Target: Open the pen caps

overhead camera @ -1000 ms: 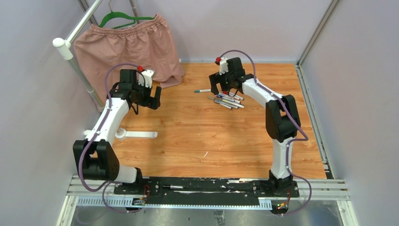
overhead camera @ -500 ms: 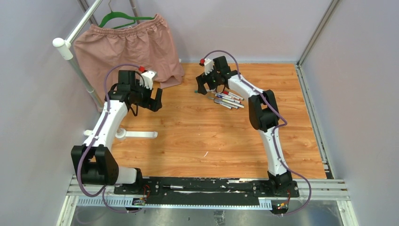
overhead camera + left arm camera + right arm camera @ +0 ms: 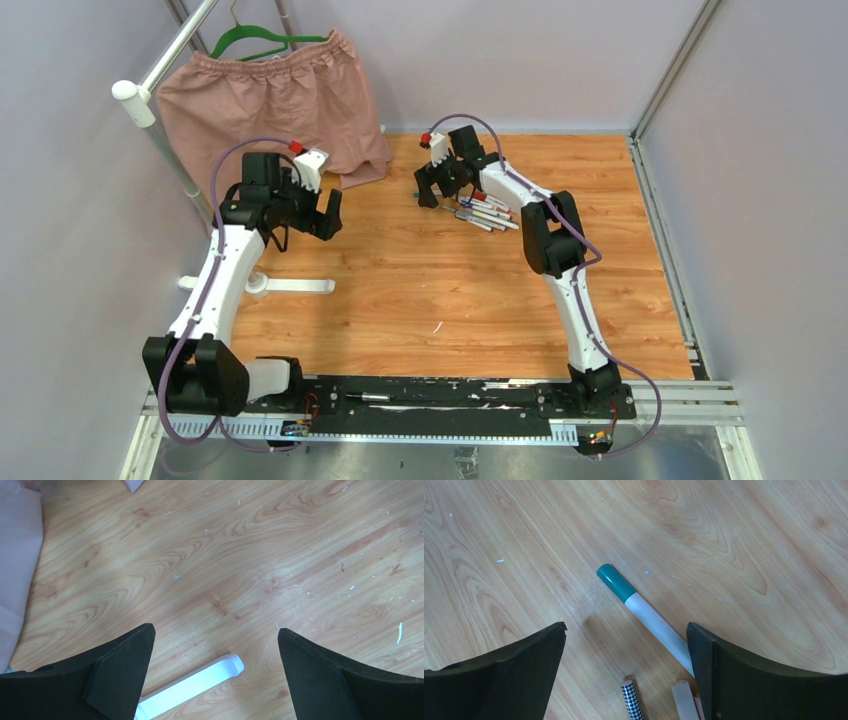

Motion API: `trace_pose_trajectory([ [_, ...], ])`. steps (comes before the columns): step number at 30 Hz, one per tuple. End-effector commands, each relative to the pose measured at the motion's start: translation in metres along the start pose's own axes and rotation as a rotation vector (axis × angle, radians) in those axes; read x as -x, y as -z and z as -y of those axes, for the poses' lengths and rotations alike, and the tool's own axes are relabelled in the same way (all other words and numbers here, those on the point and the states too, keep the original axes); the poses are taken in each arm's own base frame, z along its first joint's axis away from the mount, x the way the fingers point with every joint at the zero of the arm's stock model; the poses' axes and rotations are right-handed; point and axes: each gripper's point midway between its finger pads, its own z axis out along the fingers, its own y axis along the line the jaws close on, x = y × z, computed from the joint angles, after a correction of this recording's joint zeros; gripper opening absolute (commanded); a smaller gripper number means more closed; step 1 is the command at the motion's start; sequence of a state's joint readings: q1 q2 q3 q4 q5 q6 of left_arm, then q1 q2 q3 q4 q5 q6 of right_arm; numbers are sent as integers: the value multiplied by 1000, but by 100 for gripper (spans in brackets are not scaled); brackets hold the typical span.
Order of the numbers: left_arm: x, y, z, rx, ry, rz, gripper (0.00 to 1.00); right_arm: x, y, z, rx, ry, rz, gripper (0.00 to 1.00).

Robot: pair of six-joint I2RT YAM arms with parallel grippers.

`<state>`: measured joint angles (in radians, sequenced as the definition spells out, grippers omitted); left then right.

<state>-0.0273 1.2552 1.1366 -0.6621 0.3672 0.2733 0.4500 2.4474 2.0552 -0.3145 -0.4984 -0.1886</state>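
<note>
Green cap (image 3: 615, 582) seated on a white-barrelled pen (image 3: 659, 628); not yet pulled. Lying flat on the table (image 3: 420, 290) toward the far edge, a little left of middle, just beside the pile of pens (image 3: 488, 214), capped end pointing away from the pile. Cap short, glossy teal-green, flat-ended, with a clean seam where it meets the barrel. Ends of two more pens at the bottom of the right wrist view: one houndstooth-patterned (image 3: 631, 700), one cream (image 3: 682, 698).

Right gripper (image 3: 625, 626) spread wide, holding nothing, poised over the barrel just behind the cap. Judged step: picking up this pen. Best to close across the barrel, not the cap, leaving the cap free for the other arm to pull. Worth squaring up first, since the barrel lies diagonal between the fingers and could roll or skid into the pile. Afterwards, a straight pull along the pen's axis; probably a snap fit.

Left gripper (image 3: 215, 629) likewise agape and empty, over bare wood near the left edge, white bar (image 3: 190, 687) beneath, well apart from the pens. Shorts (image 3: 270, 100) hanging at the far left corner.
</note>
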Motion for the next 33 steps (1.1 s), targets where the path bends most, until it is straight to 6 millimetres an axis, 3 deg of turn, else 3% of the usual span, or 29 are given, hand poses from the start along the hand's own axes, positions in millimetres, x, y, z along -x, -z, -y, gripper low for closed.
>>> trace_pose_trajectory([
  [1, -1, 12, 5, -7, 0, 11, 100, -18, -3, -15, 35, -25, -62, 94],
  [8, 2, 16, 5, 5, 0, 22, 100, -30, -10, -18, -2, -6, -99, 66],
  [12, 4, 16, 6, 0, 7, 28, 100, -36, -14, -13, -43, 14, -115, 56],
  [14, 5, 15, 7, -9, 11, 28, 100, -36, -14, -9, -64, 19, -116, 57],
  [17, 6, 13, 8, -17, 15, 27, 100, -35, -12, -2, -104, 31, -116, 65],
  [20, 6, 11, 7, -22, 19, 23, 100, -28, -8, 9, -164, 31, -105, 63],
  [27, 10, 13, 8, -25, 18, 34, 100, -12, 16, 5, -96, 50, -49, 77],
  [33, 19, 22, 9, -16, 6, 59, 100, -28, 24, 11, -76, 77, -103, 81],
])
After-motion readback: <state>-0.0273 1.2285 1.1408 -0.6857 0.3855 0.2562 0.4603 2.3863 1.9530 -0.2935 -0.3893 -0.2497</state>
